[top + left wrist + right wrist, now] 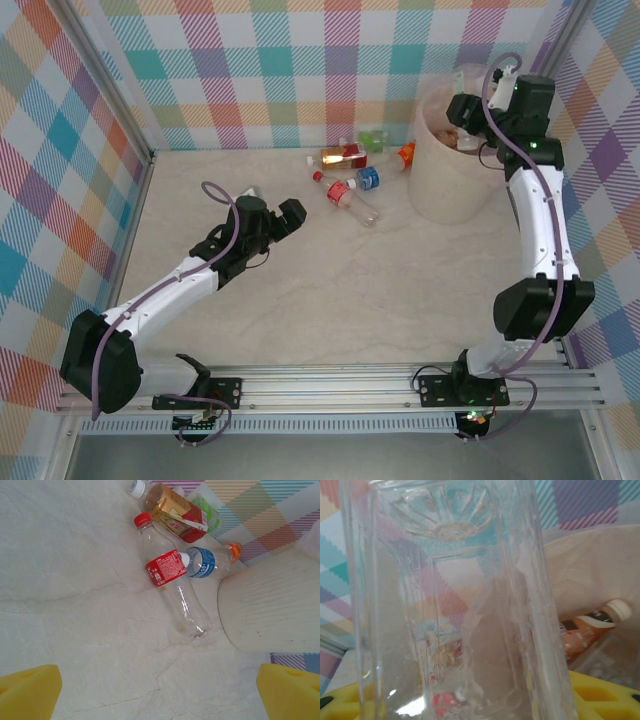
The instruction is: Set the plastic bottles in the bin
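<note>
While the right gripper hangs over the bin, its yellow pads pinch a clear unlabelled bottle whose moulded base points away from the wrist. Below it we see a white-capped bottle with a brown label lying inside the bin.

On the table just left of the bin, five more bottles lie clustered. A red-capped bottle has its base just beside the bin wall, and the white script on its red label is too small for us to read. A blue-labelled bottle touches it, an orange-capped one lies against the bin, and an amber bottle with a red-and-yellow label and a green bottle lie beyond.

Nearer us, the left gripper faces the cluster, jaws spread wide and holding nothing.
</note>
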You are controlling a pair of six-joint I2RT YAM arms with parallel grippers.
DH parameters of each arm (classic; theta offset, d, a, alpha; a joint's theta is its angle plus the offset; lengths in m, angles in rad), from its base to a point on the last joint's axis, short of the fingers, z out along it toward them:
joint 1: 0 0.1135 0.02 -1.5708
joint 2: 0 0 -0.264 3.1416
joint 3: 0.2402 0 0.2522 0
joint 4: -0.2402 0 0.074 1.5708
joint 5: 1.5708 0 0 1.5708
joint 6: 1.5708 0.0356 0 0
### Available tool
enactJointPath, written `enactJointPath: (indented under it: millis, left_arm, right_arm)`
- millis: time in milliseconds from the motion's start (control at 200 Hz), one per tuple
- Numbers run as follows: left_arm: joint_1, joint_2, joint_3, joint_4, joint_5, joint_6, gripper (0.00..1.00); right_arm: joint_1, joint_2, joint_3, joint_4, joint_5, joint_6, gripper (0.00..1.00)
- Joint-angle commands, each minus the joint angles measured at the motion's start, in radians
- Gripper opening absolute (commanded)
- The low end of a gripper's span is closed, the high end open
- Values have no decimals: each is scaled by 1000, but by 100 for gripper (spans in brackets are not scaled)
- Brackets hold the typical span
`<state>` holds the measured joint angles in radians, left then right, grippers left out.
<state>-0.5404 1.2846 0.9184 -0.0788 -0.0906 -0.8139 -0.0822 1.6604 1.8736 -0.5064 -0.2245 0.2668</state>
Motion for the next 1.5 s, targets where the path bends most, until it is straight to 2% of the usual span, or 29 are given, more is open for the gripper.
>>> enactJointPath:
  millis: [0,120,245,335,460,660,885,1200,1255,1495]
  left_arm:
    - [11,-27,-12,-19,-19,22,100]
    - [11,-37,-14,-26,-28,25,100]
    - [11,-43,-19,-30,-35,25,100]
    - [11,-46,-21,-29,-40,25,100]
    - [11,-47,-18,-34,-38,26,100]
    - [11,-50,-23,-34,-38,25,100]
    - [11,-46,-25,-32,-38,23,100]
    - [11,-48,-27,-30,-33,22,100]
    - [11,-48,-27,-32,-33,23,100]
    - [11,-36,-23,-32,-28,21,100]
  right_arm:
    - [-42,63,85,-88,18,-61,41]
    - [-64,142,182,-158,43,-102,43]
    - [-68,206,255,-218,-14,-137,47]
    - [-68,213,243,-215,-66,-145,63]
    - [-67,182,184,-163,-101,-164,79]
    - [-67,104,81,-80,-228,-209,82]
    - [-67,73,30,-52,-275,-208,84]
    - [-63,26,-36,25,-342,-145,95]
    - [-59,15,-51,35,-352,-134,100]
    - [-11,-41,-114,68,-354,-131,100]
